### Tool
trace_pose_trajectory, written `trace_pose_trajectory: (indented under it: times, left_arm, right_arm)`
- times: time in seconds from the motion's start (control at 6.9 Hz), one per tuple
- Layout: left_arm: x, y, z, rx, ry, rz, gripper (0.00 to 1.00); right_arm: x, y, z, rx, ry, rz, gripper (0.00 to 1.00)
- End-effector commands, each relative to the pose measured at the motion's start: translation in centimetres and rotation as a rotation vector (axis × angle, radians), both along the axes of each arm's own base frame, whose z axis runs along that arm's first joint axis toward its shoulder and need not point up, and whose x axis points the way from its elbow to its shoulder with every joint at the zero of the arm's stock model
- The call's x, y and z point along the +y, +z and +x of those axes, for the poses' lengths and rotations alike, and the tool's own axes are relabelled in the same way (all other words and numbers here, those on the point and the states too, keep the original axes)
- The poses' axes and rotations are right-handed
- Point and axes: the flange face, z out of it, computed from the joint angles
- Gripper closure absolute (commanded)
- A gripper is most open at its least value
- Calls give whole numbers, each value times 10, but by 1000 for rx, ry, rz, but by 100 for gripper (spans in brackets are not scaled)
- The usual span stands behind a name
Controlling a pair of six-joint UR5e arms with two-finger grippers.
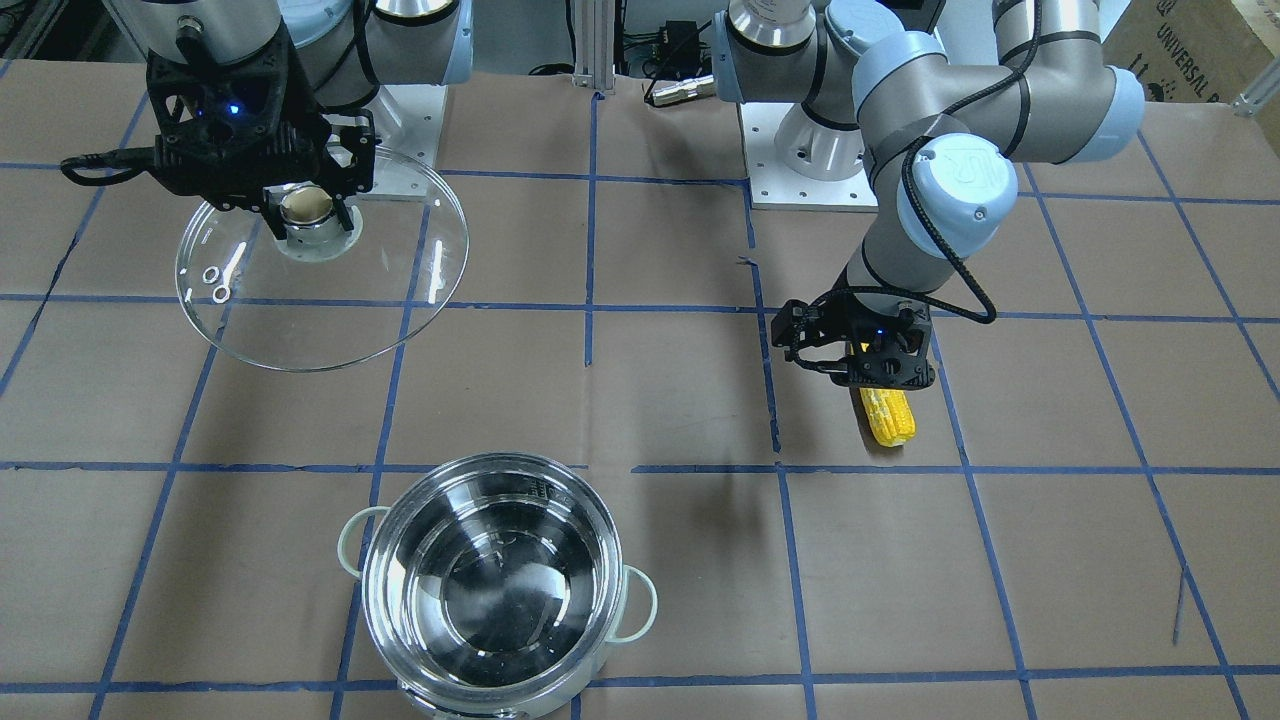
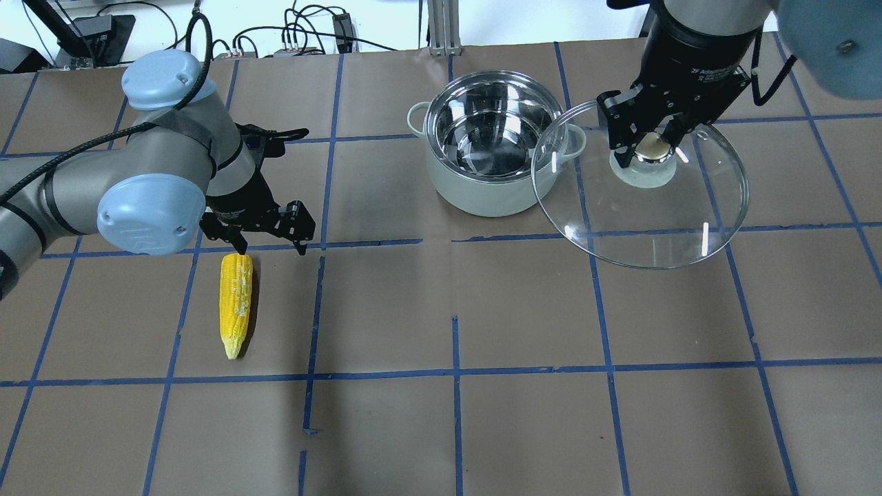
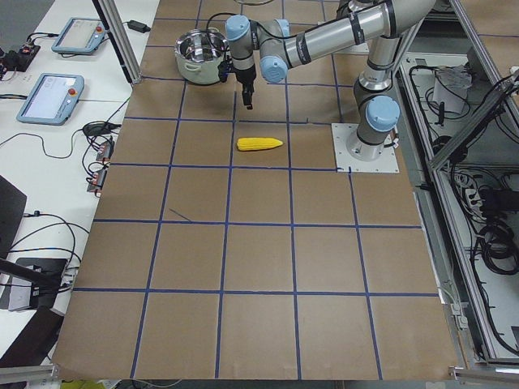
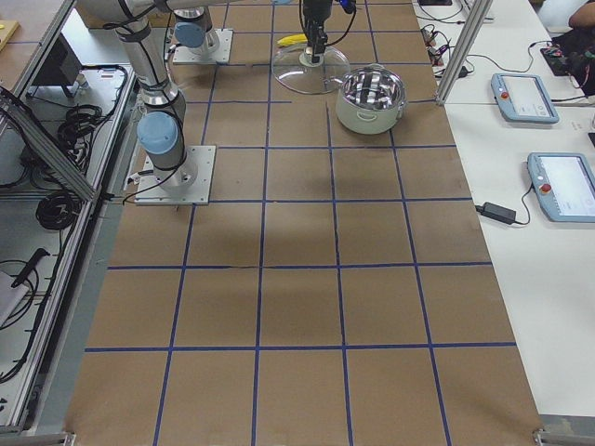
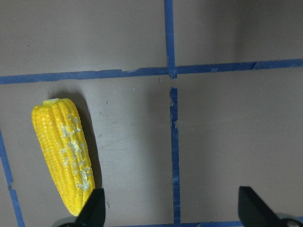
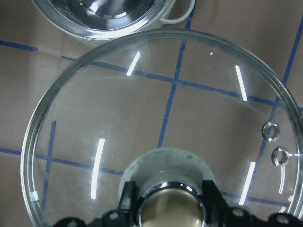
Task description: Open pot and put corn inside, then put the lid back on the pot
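The corn [image 2: 235, 303] is lying on the desk [image 2: 524, 413], one end beside the spread, empty left fingers [image 5: 93, 211]; light, stiff and ridged, it is likely best being taken across its middle. Farther off, beside the open pot [image 2: 482, 187], the fragile lid [image 2: 654, 224] is being held by its knob [image 2: 652, 146] in clenched right fingers [image 2: 617, 136].

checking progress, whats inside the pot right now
Nothing: the pot is bare inside, only its shiny bottom shows, and no part is covered. The corn lies on the table by the open left hand; the right hand holds the lid beside the pot.
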Motion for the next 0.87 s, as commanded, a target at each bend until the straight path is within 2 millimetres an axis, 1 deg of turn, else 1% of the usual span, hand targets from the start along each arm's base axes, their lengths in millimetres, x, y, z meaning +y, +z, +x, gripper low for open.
trace_pose_trajectory:
  times: [0.0,0.14,0.29,0.43,0.58,0.72]
  left_arm:
    - [-14,-17,43,-2,19,-27,0]
    - [-22,-43,64,6,43,12,0]
    - [-32,-67,101,9,71,-7,0]
    - [-26,-88,125,19,64,4,0]
    - [-17,-106,124,14,77,-10,0]
    - [-10,-115,122,12,77,-13,0]
  right_arm:
    - [-5,-1,-4,0,-1,-10,91]
    - [-16,-10,-14,2,-15,-6,91]
    - [-19,-11,-22,1,-35,-6,91]
    - [-18,-10,-23,4,-44,-3,91]
    - [-16,-6,-23,2,-43,-6,91]
    - [-17,-9,-23,4,-44,0,91]
